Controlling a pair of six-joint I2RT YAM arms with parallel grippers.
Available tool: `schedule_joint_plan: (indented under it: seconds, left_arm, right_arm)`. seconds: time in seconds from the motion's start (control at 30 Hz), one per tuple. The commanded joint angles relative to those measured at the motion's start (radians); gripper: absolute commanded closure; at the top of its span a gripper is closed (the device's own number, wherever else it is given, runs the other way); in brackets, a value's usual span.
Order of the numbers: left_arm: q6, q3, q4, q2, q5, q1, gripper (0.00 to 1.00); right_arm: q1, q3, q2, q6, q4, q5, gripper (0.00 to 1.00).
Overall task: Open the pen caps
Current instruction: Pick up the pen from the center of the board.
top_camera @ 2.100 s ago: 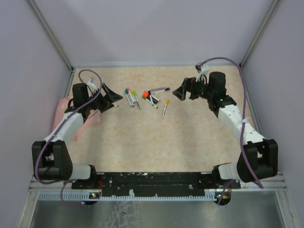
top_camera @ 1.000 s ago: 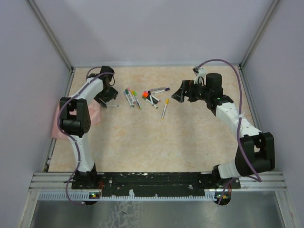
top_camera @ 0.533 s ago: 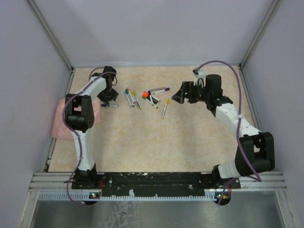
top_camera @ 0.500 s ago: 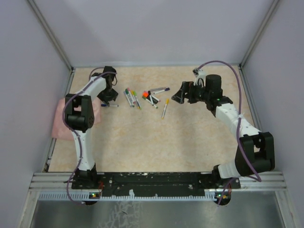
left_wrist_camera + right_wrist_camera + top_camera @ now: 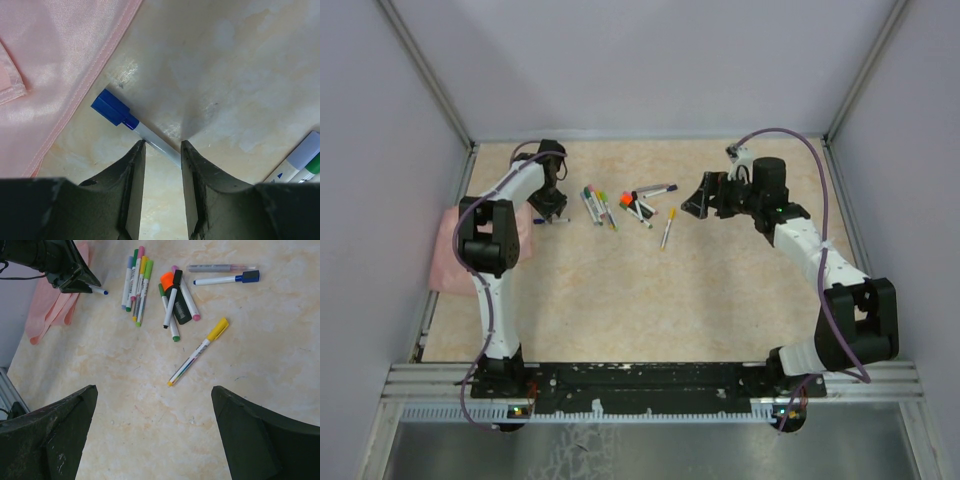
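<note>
Progress nil: we see no cap visibly off | left gripper [image 5: 162, 146], jaws narrow, straddles slim white pen barrel [image 5: 150, 140] just past its blue plastic cap [image 5: 111, 107], beside pink satin cloth [image 5: 45, 60] | right gripper [image 5: 154, 390] gapes wide, empty, short of scattered colour-capped pens [image 5: 172, 305] | all left to open

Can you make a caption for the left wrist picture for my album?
The left fingers straddle the blue-capped pen lying beside the pink cloth.

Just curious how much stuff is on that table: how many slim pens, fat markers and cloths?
Slim pens: 12, best count, piles overlap
Fat marker: 1
Pink cloth: 1
Total: 14
</note>
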Motion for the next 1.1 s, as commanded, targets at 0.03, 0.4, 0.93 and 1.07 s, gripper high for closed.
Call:
schedule_joint_plan:
  seconds: [0.03, 0.4, 0.93, 1.07]
  left_arm:
    - [0.024, -0.015, -0.002, 0.031, 0.026, -0.007, 0.59]
    - [0.076, -0.136, 0.024, -0.016, 0.031, -0.015, 0.64]
    - [0.293, -0.397, 0.184, -0.259, 0.074, -0.099, 1.00]
    - [0.339, -0.476, 0.233, -0.369, 0.135, -0.103, 1.00]
  right_arm:
    - [0.003, 0.001, -0.021, 0.002, 0.053, -0.014, 0.03]
    - [0.003, -0.010, -0.025, 0.016, 0.065, -0.022, 0.03]
    - [0.005, -0.113, -0.044, 0.264, 0.302, -0.173, 0.04]
    - [0.031, -0.189, -0.058, 0.410, 0.515, -0.207, 0.05]
